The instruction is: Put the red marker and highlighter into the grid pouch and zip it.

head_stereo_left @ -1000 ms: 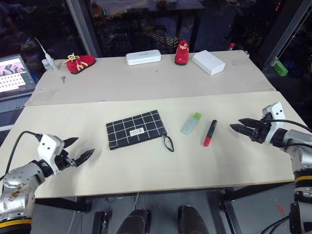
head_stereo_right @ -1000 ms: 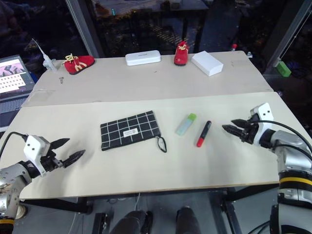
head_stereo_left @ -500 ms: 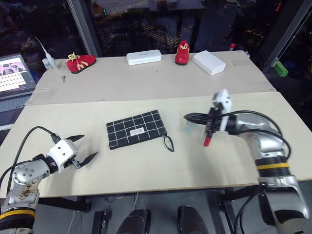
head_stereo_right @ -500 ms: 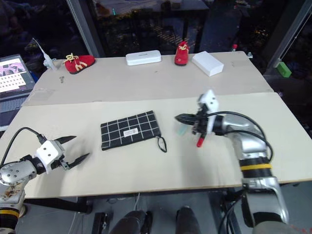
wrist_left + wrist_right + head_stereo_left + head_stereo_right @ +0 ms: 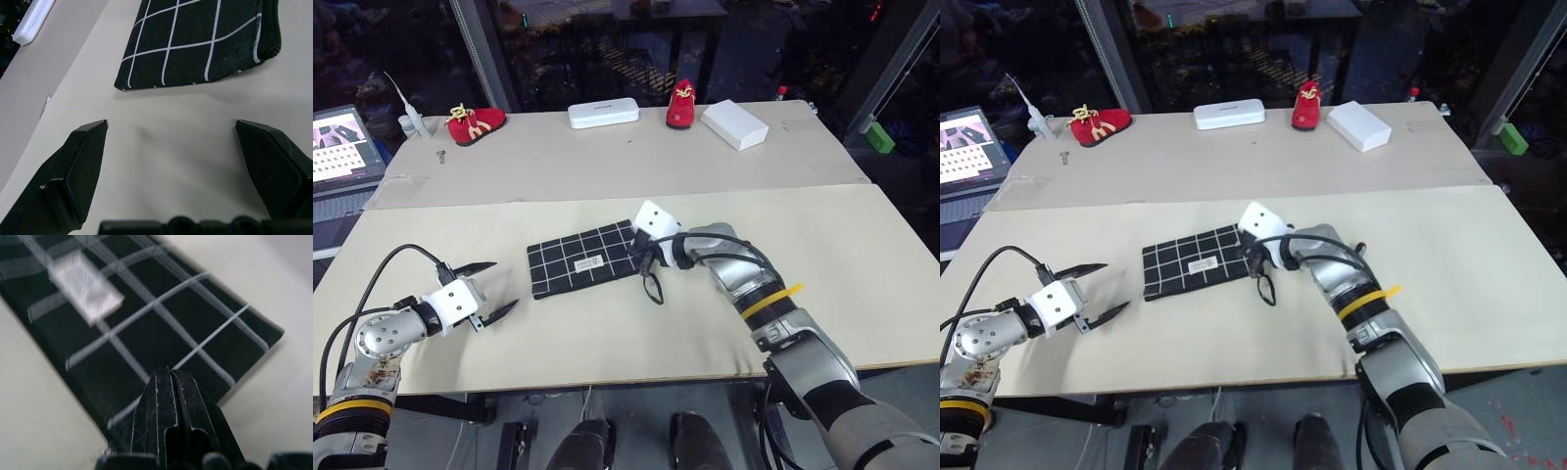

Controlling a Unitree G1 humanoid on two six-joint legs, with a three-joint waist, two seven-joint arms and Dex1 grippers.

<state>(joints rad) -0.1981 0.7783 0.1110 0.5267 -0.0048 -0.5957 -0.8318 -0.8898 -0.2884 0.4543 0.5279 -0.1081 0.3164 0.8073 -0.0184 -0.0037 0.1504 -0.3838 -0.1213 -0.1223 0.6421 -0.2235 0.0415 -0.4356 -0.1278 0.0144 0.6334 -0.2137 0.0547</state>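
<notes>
The left claw (image 5: 505,284) hovers near the front left corner of the bench (image 5: 607,338), its two fingers spread wide and nothing between them. It points to the right, at the left short end of the grid pouch (image 5: 585,257), and a strip of bare bench separates them.

The pouch lies flat in the middle of the front part of the bench. Its long axis runs almost along the front edge, with the right end turned a little toward the far side. It is black cloth with thin white lines and a small white label near the centre. It looks closed and flat.

The black cord pull (image 5: 653,286) hangs off its right front corner. The right claw (image 5: 645,261) is at this right end, fingers pressed together, with the tips over the edge of the cloth. Whether they pinch anything I cannot tell.

I judge that the coming move is to open the zip. The pull is just beside the right claw and far from the left one, so this work belongs to the right arm, drawing along the long axis.

The right arm hides the place of the red marker and the highlighter.
</notes>
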